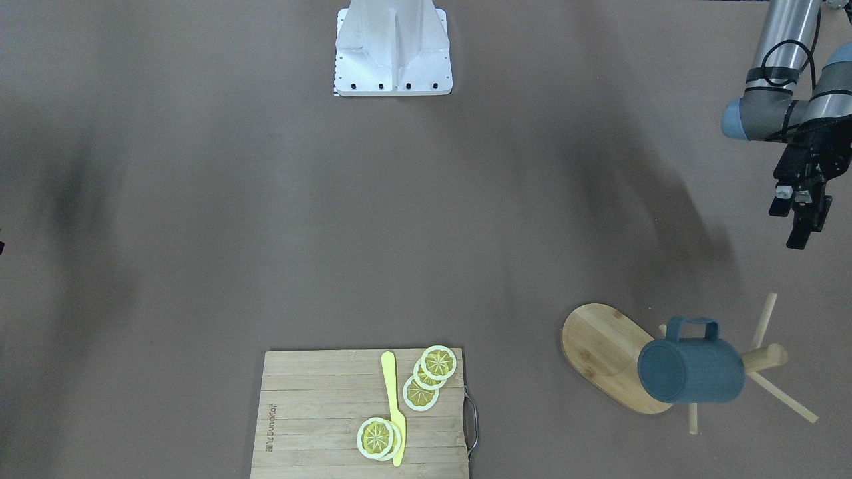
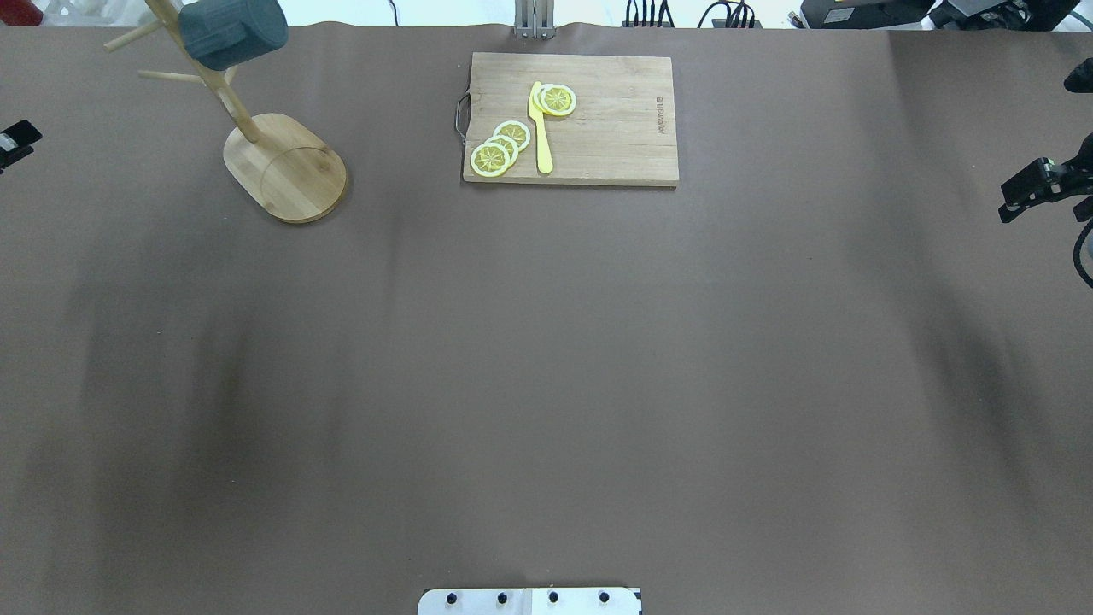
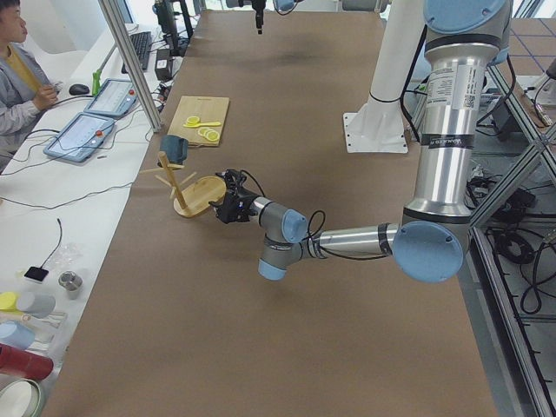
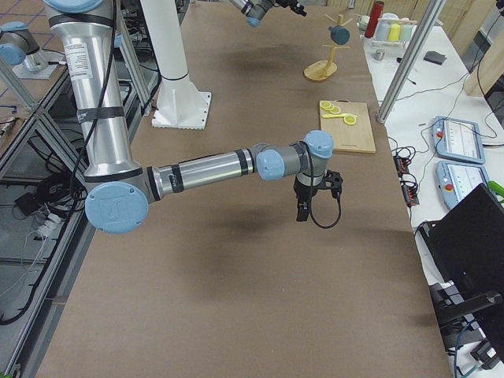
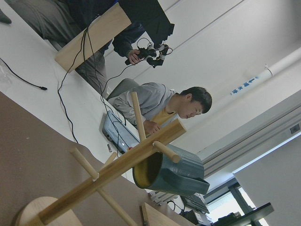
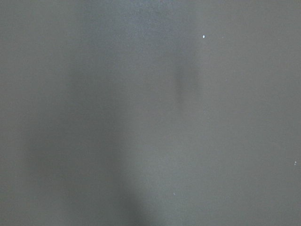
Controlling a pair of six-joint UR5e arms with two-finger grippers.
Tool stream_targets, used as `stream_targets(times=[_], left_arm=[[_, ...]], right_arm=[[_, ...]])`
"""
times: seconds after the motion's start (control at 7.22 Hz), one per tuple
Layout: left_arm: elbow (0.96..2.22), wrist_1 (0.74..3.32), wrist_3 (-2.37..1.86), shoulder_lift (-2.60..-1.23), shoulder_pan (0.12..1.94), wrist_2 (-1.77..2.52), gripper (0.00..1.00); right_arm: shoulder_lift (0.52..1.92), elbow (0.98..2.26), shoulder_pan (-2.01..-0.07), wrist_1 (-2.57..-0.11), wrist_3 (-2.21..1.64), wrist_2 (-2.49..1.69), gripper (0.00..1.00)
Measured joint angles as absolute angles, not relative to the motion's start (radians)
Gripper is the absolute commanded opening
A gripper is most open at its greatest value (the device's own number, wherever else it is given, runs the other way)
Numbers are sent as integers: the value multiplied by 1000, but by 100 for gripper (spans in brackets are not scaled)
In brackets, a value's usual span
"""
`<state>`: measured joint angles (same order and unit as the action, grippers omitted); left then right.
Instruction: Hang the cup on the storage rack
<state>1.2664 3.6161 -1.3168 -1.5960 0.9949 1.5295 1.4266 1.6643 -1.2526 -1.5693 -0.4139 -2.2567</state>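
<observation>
Brown mat over my whole table (image 2: 546, 342), soft shadow streaks across it. Left-end view: white side bench (image 3: 87, 217) on left, tablets (image 3: 80, 137) on it, seated person (image 3: 13, 69) upper left, aluminium post (image 3: 130, 65), tiled floor (image 3: 530, 35) upper right. My left wrist cam: white wall (image 5: 225, 47), bright window (image 5: 235, 202) lower right.

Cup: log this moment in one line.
cup: hung on rack peg | left gripper: open, clear of cup | right gripper: far off

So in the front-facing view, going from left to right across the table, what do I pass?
cutting board → oval base of the storage rack → cup hanging on it → left end effector
</observation>
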Motion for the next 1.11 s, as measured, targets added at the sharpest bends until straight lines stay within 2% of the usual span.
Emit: stream_targets(times=[0.55, 1.11], left_arm=[[1287, 3345, -1007, -1566, 1085, 1517, 97], [1362, 2970, -865, -1620, 1180, 1655, 97]], right_arm=[[1427, 1665, -1253, -1569, -414, -2246, 100], [1430, 1655, -1254, -1571, -416, -2246, 100]])
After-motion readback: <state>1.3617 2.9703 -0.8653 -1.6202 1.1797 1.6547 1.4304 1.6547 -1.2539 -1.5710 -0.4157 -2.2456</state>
